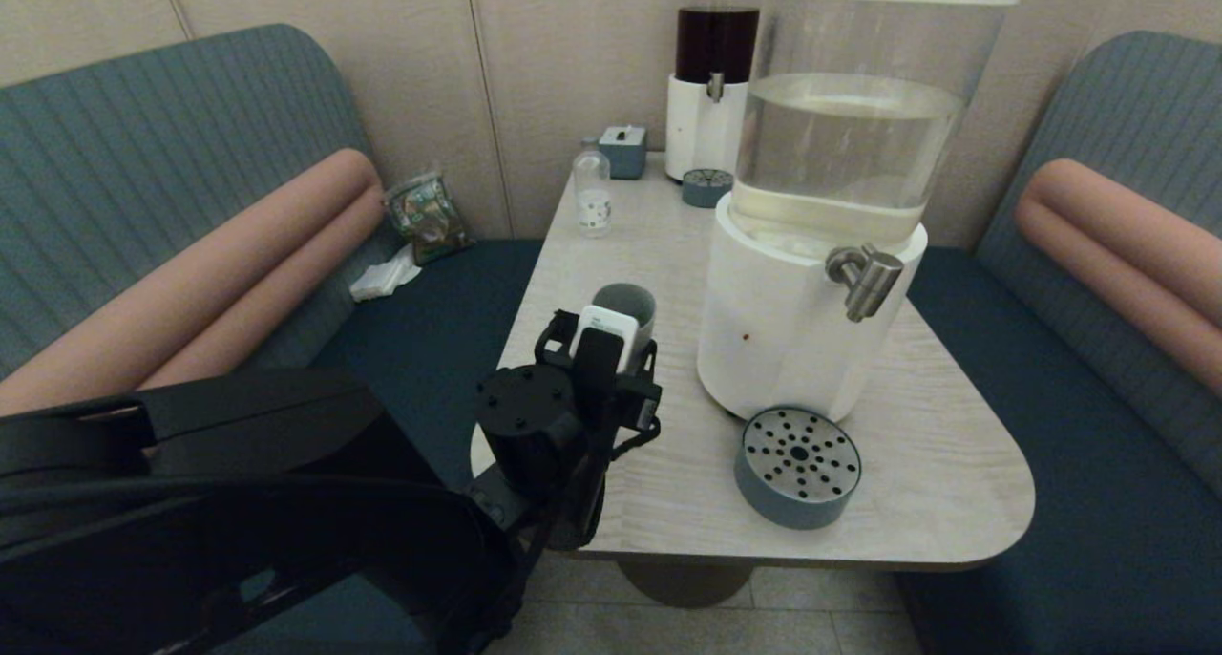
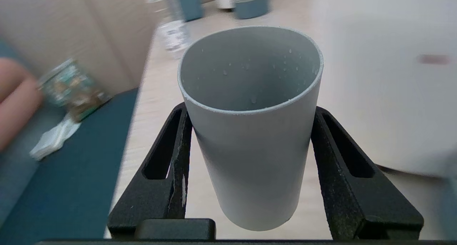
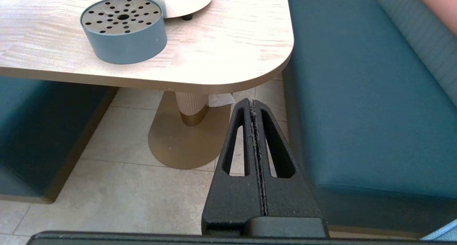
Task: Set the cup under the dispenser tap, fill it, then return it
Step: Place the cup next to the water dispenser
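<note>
The grey-blue cup (image 1: pixel 630 304) stands upright and empty between the fingers of my left gripper (image 1: pixel 621 338), left of the big white-based dispenser (image 1: pixel 783 340). In the left wrist view both black fingers (image 2: pixel 180 130) press the sides of the cup (image 2: pixel 250 148), just below its rim; droplets cling inside it. My left gripper (image 2: pixel 250 109) is shut on it. The brushed-steel tap (image 1: pixel 867 281) juts from the dispenser's front right, above the round blue drip tray (image 1: pixel 797 466). My right gripper (image 3: pixel 252 103) hangs shut and empty below the table's corner, beside the bench.
At the table's (image 1: pixel 936 464) far end are a small clear bottle (image 1: pixel 592 195), a blue box (image 1: pixel 624 149), a second drip tray (image 1: pixel 706 187) and the dark-liquid dispenser (image 1: pixel 714 73). A snack bag (image 1: pixel 427 216) and a tissue (image 1: pixel 384 278) lie on the left bench.
</note>
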